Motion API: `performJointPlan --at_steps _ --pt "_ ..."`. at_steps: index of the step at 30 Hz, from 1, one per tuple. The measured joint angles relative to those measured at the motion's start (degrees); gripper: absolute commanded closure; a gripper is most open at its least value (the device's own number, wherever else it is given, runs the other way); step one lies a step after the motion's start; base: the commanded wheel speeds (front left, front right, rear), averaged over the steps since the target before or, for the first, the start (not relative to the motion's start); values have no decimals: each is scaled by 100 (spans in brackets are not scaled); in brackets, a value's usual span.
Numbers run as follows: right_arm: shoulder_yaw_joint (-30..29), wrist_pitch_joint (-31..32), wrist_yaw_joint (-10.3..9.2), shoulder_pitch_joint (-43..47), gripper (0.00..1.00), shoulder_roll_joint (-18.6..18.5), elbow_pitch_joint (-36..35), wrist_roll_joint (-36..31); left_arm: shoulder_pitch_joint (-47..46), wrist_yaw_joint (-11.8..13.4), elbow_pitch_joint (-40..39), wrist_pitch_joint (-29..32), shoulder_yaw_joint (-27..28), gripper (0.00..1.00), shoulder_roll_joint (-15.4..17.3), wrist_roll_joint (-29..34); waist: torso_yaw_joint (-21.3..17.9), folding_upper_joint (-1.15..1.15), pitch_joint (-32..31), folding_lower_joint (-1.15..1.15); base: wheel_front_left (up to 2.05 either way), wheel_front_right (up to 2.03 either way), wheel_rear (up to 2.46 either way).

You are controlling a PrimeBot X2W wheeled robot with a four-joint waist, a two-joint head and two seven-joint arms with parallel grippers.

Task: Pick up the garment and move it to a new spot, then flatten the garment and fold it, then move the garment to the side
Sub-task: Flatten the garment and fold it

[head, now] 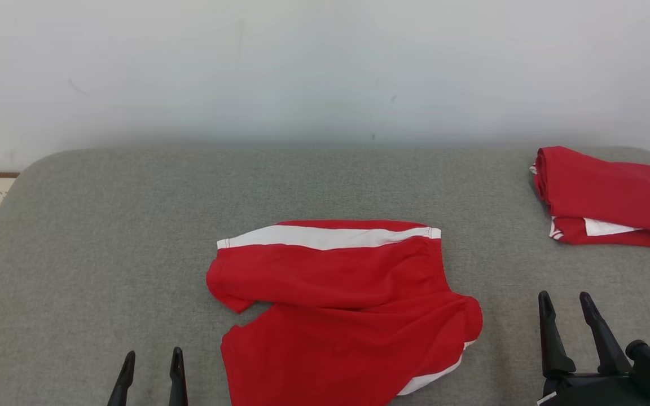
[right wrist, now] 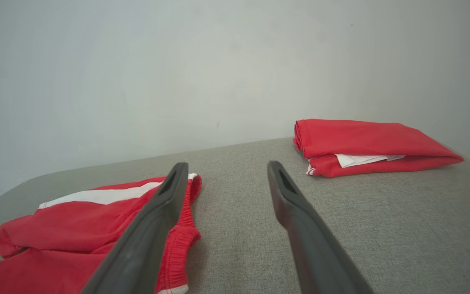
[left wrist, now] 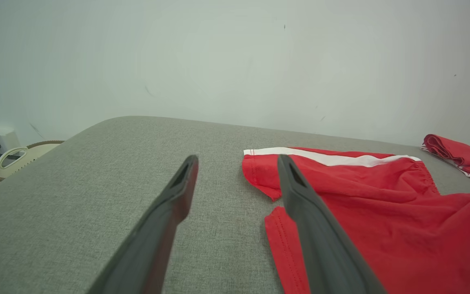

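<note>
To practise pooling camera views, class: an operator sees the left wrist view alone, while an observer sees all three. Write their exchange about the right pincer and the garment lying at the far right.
Operator: Where is the right pincer?
Observer: The right pincer is open at the lower right of the head view, beside the red shorts and not touching them.
Operator: Is the far garment folded?
Observer: Yes. The folded garment lies in a flat stack, with white fabric showing between its red layers.
</note>
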Motion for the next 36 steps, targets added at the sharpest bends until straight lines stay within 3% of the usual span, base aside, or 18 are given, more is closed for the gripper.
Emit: performJointPlan --at_steps 6,12,36 --pt "-194 -64 0 23 0 288 -18 -301 -3 -65 25 0 141 0 4 137 -138 0 -70 0 0 0 0" --pt "-153 -71 0 33 0 339 -16 -467 -43 -185 280 0 161 0 58 370 -280 0 -108 0 0 0 0" --pt "30 -73 0 -27 0 402 113 -577 -118 -85 370 0 328 0 74 394 -522 0 -98 1 0 0 0"
